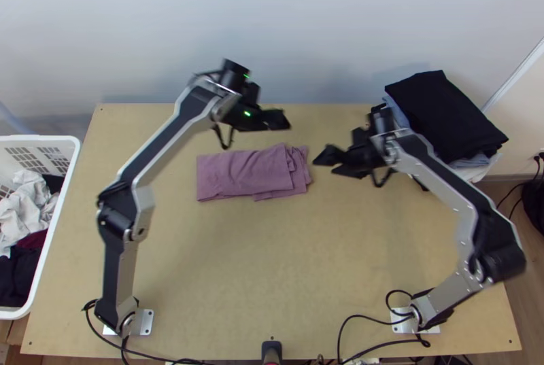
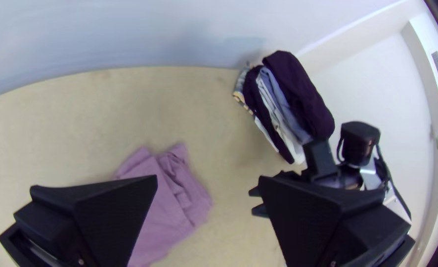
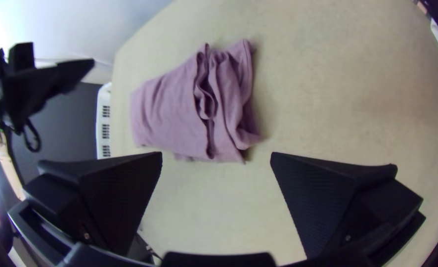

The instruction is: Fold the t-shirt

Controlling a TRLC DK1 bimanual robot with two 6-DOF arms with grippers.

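Broad stretches of bare wood lie on the table (image 1: 238, 276) between the t-shirt (image 1: 241, 173) and the near edge, with a narrower strip between it and the far edge, where a pale wall rises. On the left, the white laundry basket (image 1: 76, 144) stands alongside the table's edge; at the far right corner, the pile of folded clothes (image 1: 445, 117) bounds the room behind the right gripper (image 1: 325, 165). The t-shirt rests around the middle of the table's width, nearer the far edge. The left gripper (image 1: 282, 120) hovers just beyond its far side, toward the right end, its fingers spread with a gap between them. The right gripper has its fingers apart too and is just beside the t-shirt's right end, not touching it. The mauve t-shirt is folded into a low oblong, its long side running across the table. Its left part lies fairly flat with slight creases; the right end is rumpled, with loose layers gathered into ridges, and an under layer peeks out along the near side.
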